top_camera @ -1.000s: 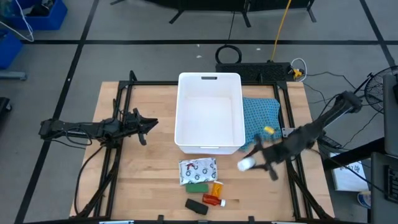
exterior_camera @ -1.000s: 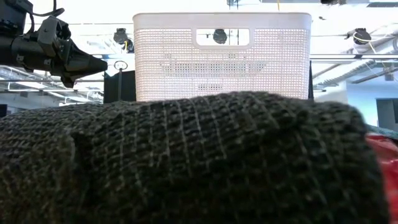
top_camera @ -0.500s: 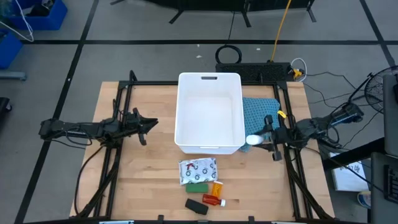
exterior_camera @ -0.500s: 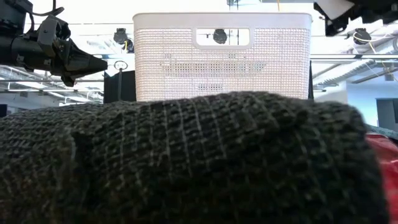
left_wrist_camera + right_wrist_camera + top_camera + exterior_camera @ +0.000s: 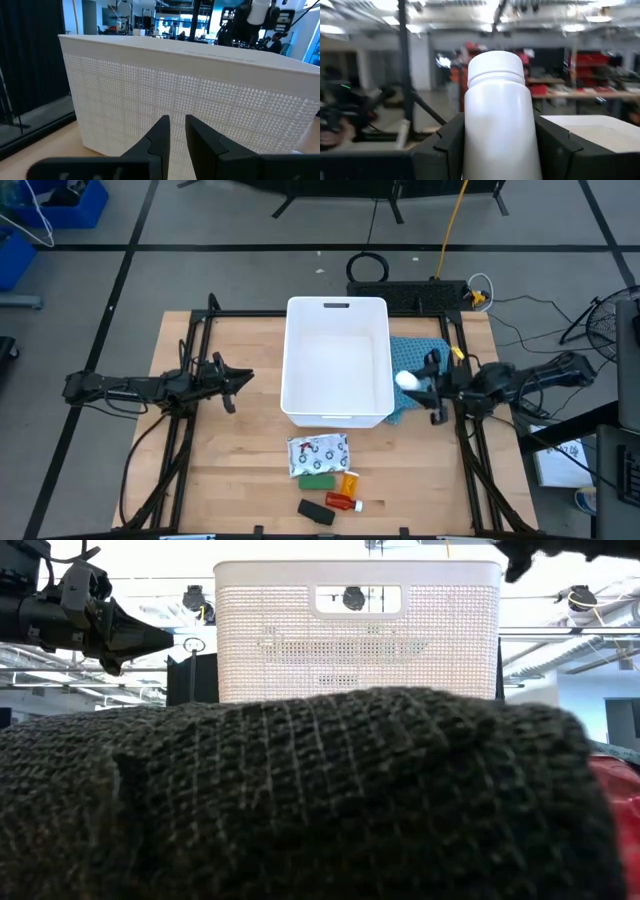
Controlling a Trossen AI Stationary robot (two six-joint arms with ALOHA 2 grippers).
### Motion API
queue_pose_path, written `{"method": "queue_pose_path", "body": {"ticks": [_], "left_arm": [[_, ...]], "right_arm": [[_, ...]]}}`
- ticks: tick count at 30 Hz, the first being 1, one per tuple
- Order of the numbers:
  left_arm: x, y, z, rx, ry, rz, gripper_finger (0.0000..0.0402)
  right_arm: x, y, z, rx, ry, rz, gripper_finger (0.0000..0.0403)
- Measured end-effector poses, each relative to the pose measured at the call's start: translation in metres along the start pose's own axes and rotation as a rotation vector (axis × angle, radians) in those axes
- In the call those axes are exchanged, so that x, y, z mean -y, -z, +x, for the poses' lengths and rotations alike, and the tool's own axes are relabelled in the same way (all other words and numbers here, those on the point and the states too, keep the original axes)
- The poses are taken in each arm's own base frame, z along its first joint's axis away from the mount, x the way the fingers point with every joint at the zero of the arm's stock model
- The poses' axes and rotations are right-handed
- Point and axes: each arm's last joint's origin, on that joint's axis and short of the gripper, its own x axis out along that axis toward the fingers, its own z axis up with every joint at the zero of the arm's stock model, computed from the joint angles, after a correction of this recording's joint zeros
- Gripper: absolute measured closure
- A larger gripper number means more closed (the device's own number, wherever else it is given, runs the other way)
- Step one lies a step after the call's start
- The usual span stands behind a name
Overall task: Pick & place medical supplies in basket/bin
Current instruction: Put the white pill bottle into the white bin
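Right gripper (image 5: 418, 381) has lifted small white bottle (image 5: 406, 380) from table to basket (image 5: 337, 416) rim — jaws clamped on it, drop next. Left gripper (image 5: 232, 381) waits — jaws nearly closed, empty.

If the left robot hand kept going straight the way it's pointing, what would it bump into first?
Probably the white basket. The left gripper points across the table at the basket's near side wall, and nothing shows between them in the left wrist view.

My two arms are dark, slim and jointed, with black cables running along them. The left gripper (image 5: 174, 131) has two black, wedge-shaped fingers tapering to blunt tips. The right gripper (image 5: 499, 145) has blocky dark fingers with angular, matte faces.
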Motion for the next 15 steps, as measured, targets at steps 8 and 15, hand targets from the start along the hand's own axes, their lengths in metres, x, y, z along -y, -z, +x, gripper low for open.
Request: {"method": "queue_pose_path", "body": {"ticks": [8, 15], "left_arm": [[-0.001, 0.000, 0.000, 0.004, -0.019, 0.018, 0.0339], [-0.001, 0.000, 0.000, 0.003, -0.019, 0.019, 0.0339]], "right_arm": [[0.025, -0.063, 0.094, -0.388, 0.140, -0.102, 0.0230], [0.078, -0.073, 0.172, -0.793, 0.146, -0.174, 0.0230]]}}
